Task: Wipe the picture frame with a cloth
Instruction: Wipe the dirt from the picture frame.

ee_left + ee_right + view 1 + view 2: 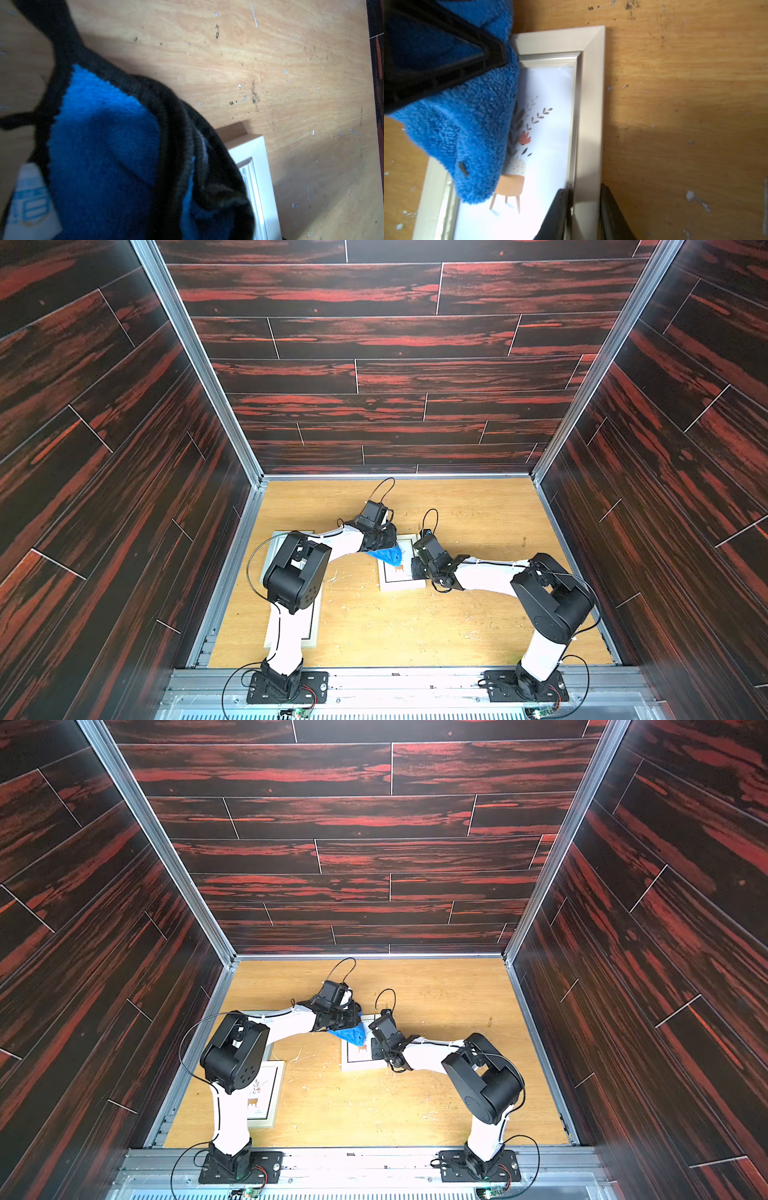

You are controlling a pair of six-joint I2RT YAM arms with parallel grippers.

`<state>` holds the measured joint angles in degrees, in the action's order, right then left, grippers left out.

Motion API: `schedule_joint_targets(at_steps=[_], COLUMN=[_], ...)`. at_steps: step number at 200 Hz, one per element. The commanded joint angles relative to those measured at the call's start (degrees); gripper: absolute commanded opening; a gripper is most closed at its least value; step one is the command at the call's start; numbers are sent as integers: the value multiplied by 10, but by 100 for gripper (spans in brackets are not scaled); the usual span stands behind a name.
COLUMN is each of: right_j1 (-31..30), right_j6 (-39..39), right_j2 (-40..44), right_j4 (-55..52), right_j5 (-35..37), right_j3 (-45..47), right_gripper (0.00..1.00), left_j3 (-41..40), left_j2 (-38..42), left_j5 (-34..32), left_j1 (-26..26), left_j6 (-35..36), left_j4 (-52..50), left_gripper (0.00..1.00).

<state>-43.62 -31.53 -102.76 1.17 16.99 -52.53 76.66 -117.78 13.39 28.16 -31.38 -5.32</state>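
Note:
The picture frame (401,578) (358,1060) lies flat on the table's middle: a pale rim around a white print of a plant on a stool (589,104). The bright blue fluffy cloth (389,556) (352,1034) hangs bunched over the frame's far-left corner, its black edging close in the left wrist view (99,155). My left gripper (384,546) (347,1026) is shut on the cloth; its jaws are hidden by fabric in its own view. My right gripper (417,568) (584,207) is shut on the frame's right rail, one finger on each side.
Another picture frame (313,626) (266,1094) lies at the table's left, partly under my left arm. Dark red-black panelled walls (124,489) enclose the scuffed wooden table (478,510) on three sides. The arm bases stand on the front metal rail (395,680).

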Motion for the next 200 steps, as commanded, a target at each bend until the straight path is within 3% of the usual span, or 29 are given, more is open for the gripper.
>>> schedule_joint_targets(at_steps=[1, 33, 76, 134, 161, 178, 200], right_j1=[-6, -5, -5, -6, -4, -4, -2], right_j6=[4, 1, -1, -1, -1, -3, -3], right_j2=[-12, -7, -9, -8, -12, -18, -25], right_j4=[-37, -38, -39, -44, -48, -47, -50], right_j5=[-6, 0, 7, 13, 21, 20, 20], right_j3=[4, 8, 10, 2, 2, 1, -6], right_gripper=[0, 0, 0, 0, 0, 0, 0], left_j3=[54, 75, 0, 73, 34, 16, -39], left_j2=[-36, -54, 2, -57, -15, 20, 63], left_j5=[-11, -10, -11, 1, -43, -85, -100], left_j1=[28, 32, -17, 27, 11, 11, 22], left_j6=[-2, -8, -3, -14, 8, 28, 10], left_j4=[-11, -13, 1, -17, -47, -122, -147], left_gripper=[3, 3, 4, 4, 4, 4, 4])
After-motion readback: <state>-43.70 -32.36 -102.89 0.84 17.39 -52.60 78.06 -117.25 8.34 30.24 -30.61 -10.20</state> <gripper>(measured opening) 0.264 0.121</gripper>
